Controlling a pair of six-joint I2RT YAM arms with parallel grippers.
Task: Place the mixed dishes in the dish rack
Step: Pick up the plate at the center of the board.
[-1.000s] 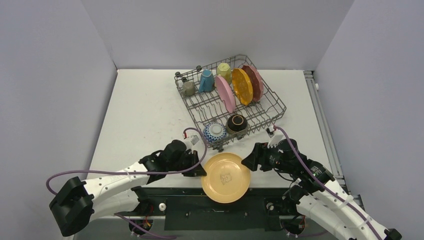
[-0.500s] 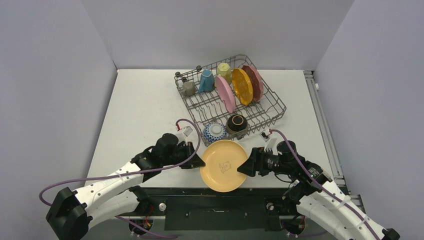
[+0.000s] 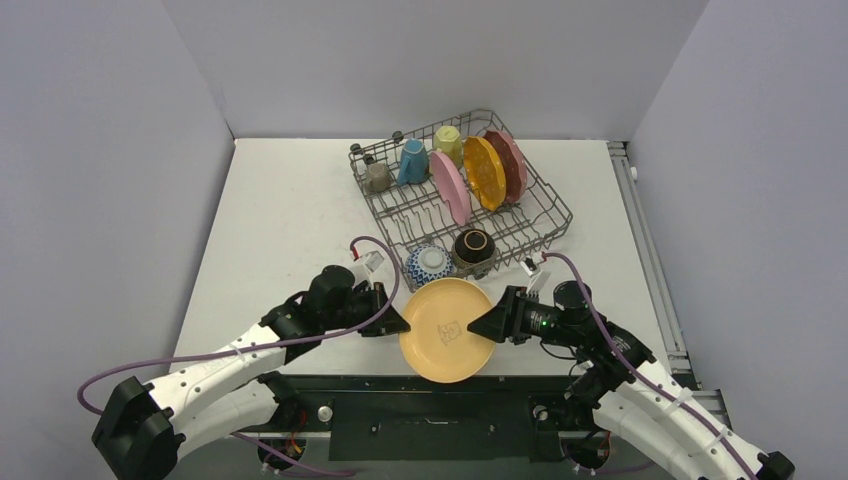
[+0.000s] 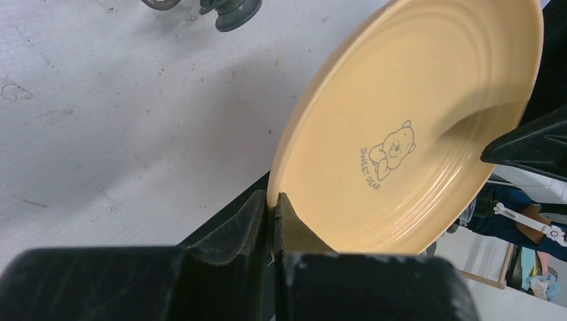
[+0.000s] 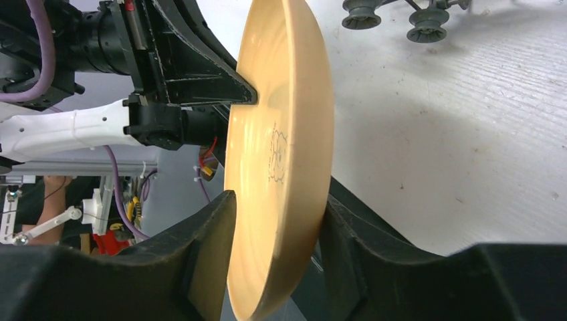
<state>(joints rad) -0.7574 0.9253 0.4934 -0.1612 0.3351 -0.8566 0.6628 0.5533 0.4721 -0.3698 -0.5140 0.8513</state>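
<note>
A tan plate (image 3: 447,330) with a small bear print hangs tilted over the table's near edge. My left gripper (image 3: 400,328) is shut on its left rim, which the left wrist view shows pinched between the fingers (image 4: 274,204). My right gripper (image 3: 478,328) straddles the right rim. In the right wrist view (image 5: 277,214) the jaws are still open around the plate (image 5: 287,100). The dish rack (image 3: 555,205) stands behind. It holds pink (image 3: 450,185), orange (image 3: 483,172) and dark red (image 3: 508,165) plates, blue (image 3: 413,160), yellow (image 3: 447,142) and grey (image 3: 377,177) mugs, a blue-white bowl (image 3: 431,262) and a dark brown bowl (image 3: 473,245).
The rack's near corner and its small wheels (image 5: 361,13) lie just beyond the plate. White table (image 3: 290,220) stretches left of the rack. The black frame (image 3: 420,410) of the arm bases runs under the plate. Grey walls close in three sides.
The left gripper carried the plate a little up and away from the edge. The right gripper moved in onto the plate's right rim and its jaws narrowed around it.
</note>
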